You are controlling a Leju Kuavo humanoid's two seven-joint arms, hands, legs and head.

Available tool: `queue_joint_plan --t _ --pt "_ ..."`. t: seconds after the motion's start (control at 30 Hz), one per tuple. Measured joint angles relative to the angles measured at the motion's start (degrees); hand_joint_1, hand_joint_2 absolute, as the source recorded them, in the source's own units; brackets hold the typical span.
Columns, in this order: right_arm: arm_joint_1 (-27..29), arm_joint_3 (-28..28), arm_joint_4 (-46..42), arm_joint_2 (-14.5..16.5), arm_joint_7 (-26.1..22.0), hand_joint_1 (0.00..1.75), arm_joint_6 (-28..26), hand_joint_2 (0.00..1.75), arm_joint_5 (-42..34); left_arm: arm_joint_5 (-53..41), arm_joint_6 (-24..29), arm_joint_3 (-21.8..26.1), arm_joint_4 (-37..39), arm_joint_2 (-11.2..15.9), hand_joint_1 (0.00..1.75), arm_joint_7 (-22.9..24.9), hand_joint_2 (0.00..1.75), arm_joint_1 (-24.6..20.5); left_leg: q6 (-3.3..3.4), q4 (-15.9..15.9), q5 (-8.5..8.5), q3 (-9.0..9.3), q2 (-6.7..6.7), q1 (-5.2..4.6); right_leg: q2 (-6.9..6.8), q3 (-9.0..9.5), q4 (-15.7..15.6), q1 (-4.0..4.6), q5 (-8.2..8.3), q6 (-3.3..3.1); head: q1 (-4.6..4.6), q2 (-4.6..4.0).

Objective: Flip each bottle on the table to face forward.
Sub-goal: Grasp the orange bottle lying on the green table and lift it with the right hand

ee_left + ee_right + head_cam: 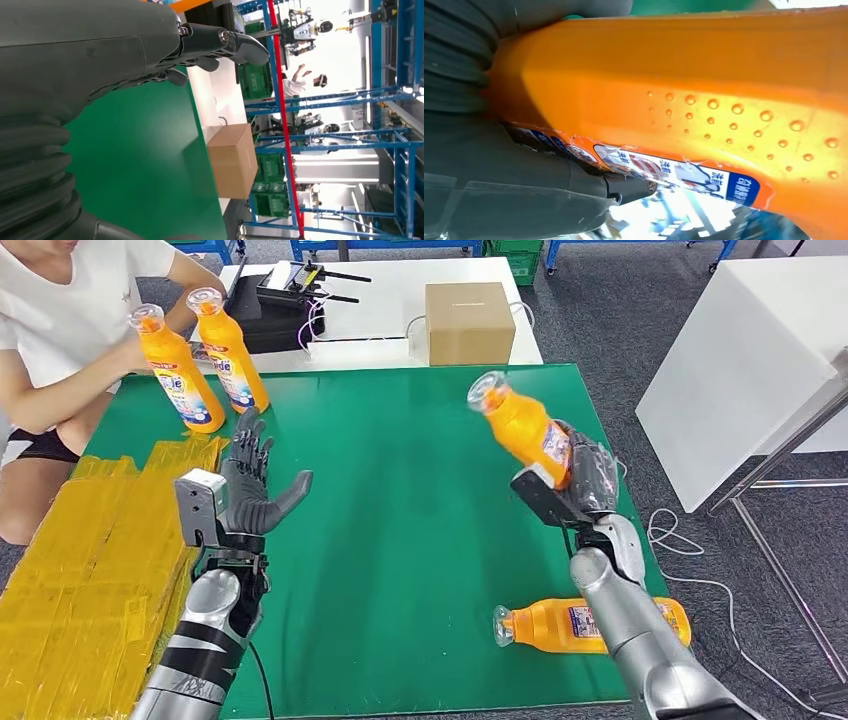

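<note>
My right hand point(585, 478) grips an orange bottle point(520, 427) above the right side of the green table point(400, 530), tilted with its cap up and to the left. In the right wrist view the same orange bottle point(704, 100) is pressed against the hand point(514, 190). Another orange bottle point(560, 625) lies on its side near the front right edge, partly behind my right forearm. Two upright orange bottles point(180, 370) point(232, 352) stand at the far left, one with a person's hand on it. My left hand point(250, 485) hovers open over the left side, fingers point(220, 42) spread.
A person point(70, 330) sits at the far left corner. A cardboard box point(469, 322) and black devices point(280, 305) rest on the white table behind. Yellow packing material point(90, 570) lies along the left edge. A white table point(740, 370) stands to the right.
</note>
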Motion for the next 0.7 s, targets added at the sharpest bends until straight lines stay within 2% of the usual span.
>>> queue_joint_plan --t 0.13,0.33,0.5,0.7 --pt "2.2 -6.4 -4.0 2.9 -3.5 1.75 2.1 1.75 -6.0 -0.2 -0.4 -0.7 0.0 0.0 0.0 0.7 1.75 -0.2 0.0 0.0 0.0 0.02 0.02 -0.01 0.01 0.0 0.0 -0.01 0.0 0.0 0.02 0.0" --pt "4.1 -12.0 -6.3 7.5 -8.4 1.75 11.3 1.75 -20.1 -0.3 -1.6 -3.3 0.7 0.0 0.0 1.8 1.75 -2.0 0.0 0.0 0.0 0.03 0.05 -0.04 0.02 -0.01 0.0 -0.01 0.0 0.0 0.0 0.0" --pt "4.7 -12.5 -6.3 10.8 -10.4 1.75 19.2 1.75 -26.4 0.3 -2.0 -5.2 2.1 0.0 0.0 2.3 1.75 -3.6 0.0 0.0 0.0 0.01 0.09 -0.01 0.04 -0.05 0.0 0.0 0.0 0.0 0.01 0.0" --pt "4.7 -9.4 -5.8 14.6 -11.5 1.75 23.8 1.75 -29.5 1.4 -2.1 -7.1 4.3 -0.7 0.0 2.4 1.75 -5.1 -0.02 0.0 0.01 0.01 0.18 0.01 0.04 -0.06 0.0 0.03 0.0 0.0 0.01 0.0"
